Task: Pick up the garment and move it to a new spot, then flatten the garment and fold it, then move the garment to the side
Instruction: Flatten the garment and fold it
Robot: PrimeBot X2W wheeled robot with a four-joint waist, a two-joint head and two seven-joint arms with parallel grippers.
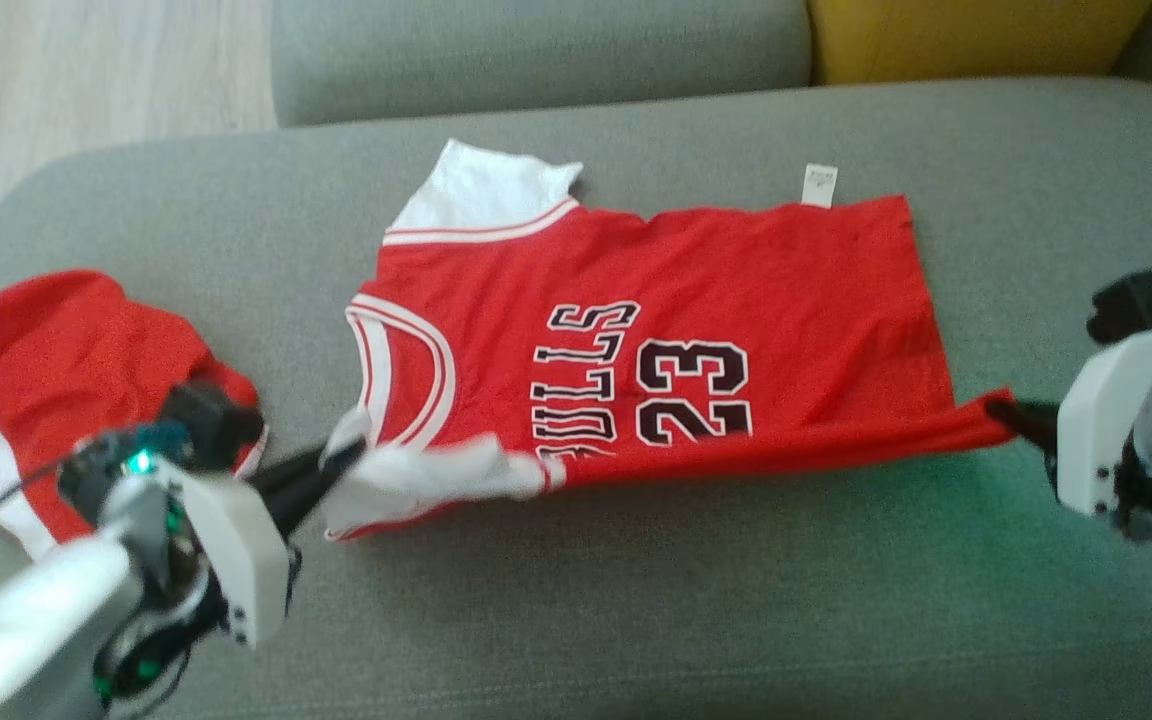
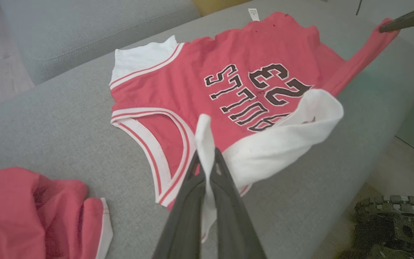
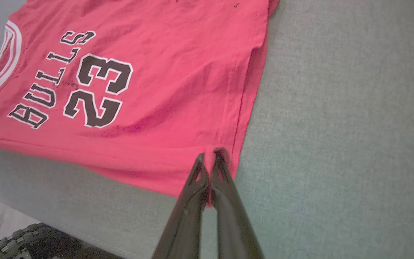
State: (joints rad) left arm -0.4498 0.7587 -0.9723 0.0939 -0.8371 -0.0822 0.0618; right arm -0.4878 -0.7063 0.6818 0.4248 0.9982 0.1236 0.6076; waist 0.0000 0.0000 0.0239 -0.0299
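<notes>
The garment is a red jersey with white sleeves and "BULLS 23" in black, spread over a grey sofa seat. My left gripper is shut on its near white sleeve, and the cloth stands pinched between the fingers. At the hem end, my right gripper is shut on the near red corner, with the corner caught between its tips. The near edge of the jersey is lifted and stretched between the two grippers, while its far half lies flat.
A second red and white garment lies crumpled at the seat's left end, beside my left wrist. The sofa back and a yellow cushion run along the far side. Wooden floor shows at the far left.
</notes>
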